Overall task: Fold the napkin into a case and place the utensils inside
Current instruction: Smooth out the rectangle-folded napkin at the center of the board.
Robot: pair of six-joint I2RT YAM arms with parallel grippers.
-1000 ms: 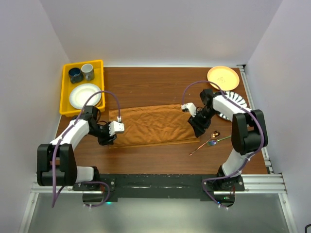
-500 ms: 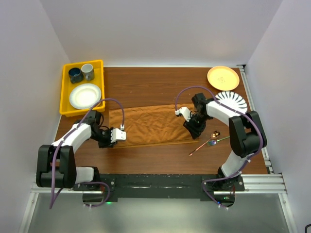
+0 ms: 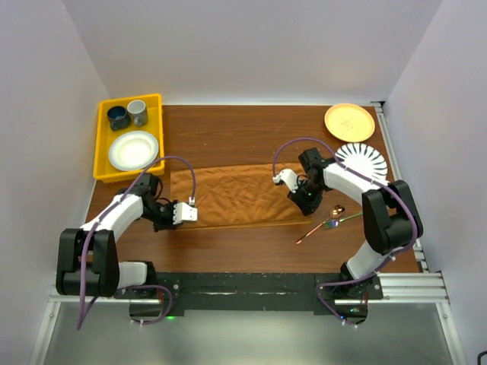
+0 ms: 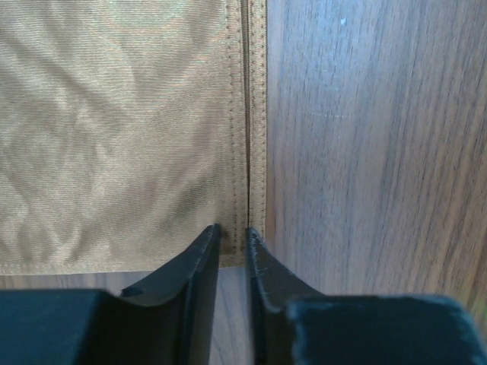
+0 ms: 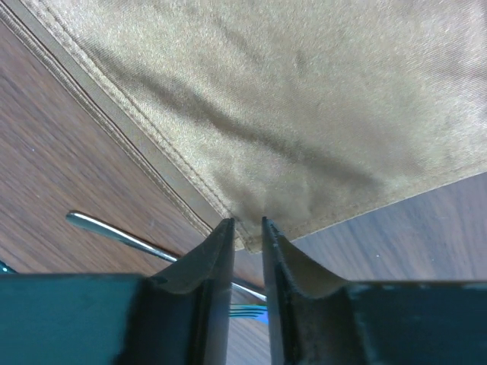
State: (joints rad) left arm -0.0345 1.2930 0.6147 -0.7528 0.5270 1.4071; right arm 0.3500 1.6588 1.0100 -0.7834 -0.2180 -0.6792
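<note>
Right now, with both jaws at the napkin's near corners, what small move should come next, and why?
Probably finish closing both jaws before lifting. The left gripper straddles the napkin's hem corner, the right gripper its puckered corner; a firm grip is not certain.

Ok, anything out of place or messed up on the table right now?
Nothing spilled or damaged. The napkin lies folded but creased; the utensils lie loosely crossed on the table off its right end.

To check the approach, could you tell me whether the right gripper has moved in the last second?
Yes: the right gripper has shifted slightly down, over the napkin's right edge.
</note>
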